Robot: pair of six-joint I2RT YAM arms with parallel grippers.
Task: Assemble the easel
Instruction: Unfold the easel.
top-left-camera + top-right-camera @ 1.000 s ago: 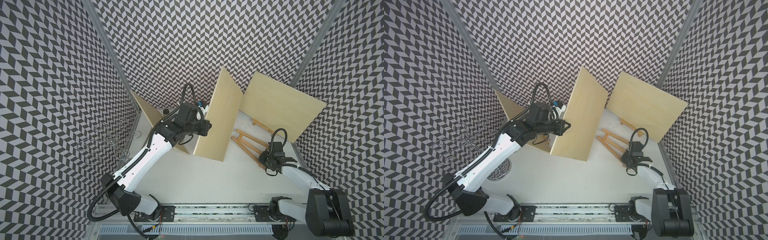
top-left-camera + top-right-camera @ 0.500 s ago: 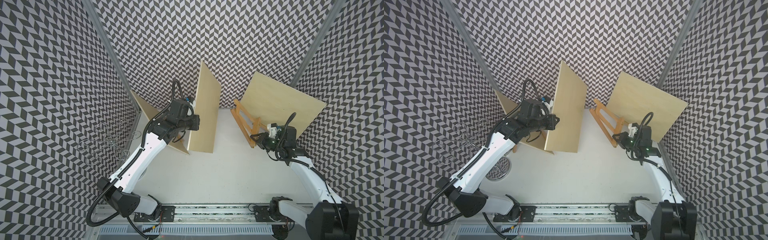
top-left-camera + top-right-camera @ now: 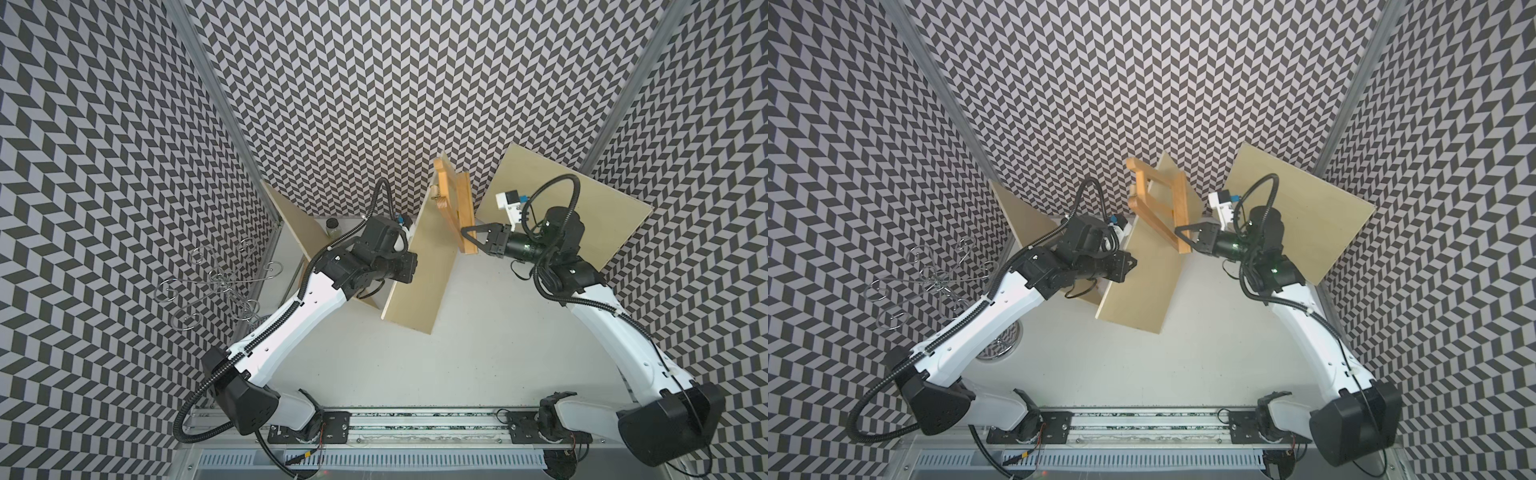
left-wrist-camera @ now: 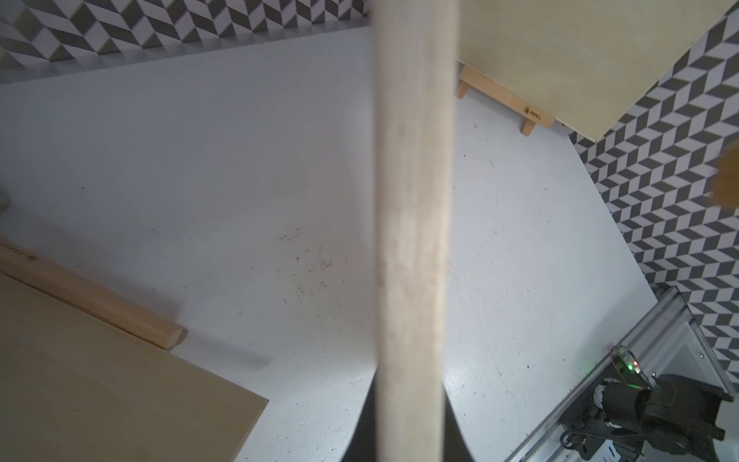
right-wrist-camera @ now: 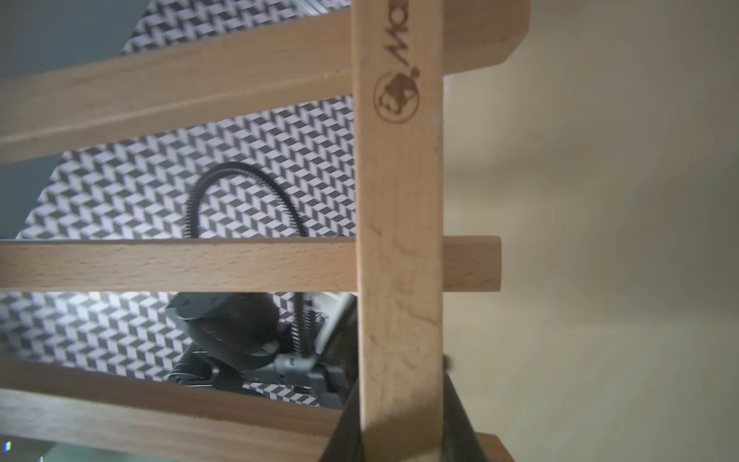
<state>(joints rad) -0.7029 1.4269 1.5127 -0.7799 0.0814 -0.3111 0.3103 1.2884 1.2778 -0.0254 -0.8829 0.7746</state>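
Observation:
My left gripper [image 3: 409, 266] is shut on the edge of a pale plywood board [image 3: 419, 266], which it holds off the table and tilted; the left wrist view shows the board's edge [image 4: 412, 200] clamped between the dark fingers [image 4: 364, 424]. The wooden easel frame [image 3: 453, 199] is held in the air, with my right gripper [image 3: 469, 241] shut on its cross bar [image 5: 400, 240]. The frame hangs close beside the board's far upper end [image 3: 1167, 178]. Whether the two touch cannot be told.
A second plywood board [image 3: 573, 216] leans at the right wall on a standing easel [image 4: 504, 100]. A third board [image 3: 299, 224] leans at the back left with a wooden ledge [image 4: 92, 292] under it. A small jar [image 3: 331, 226] and a wire rack [image 3: 216, 282] are at the left.
The right arm has lifted the easel frame off the table and swung it up towards the board. The left arm has turned and shifted the board, still gripped.

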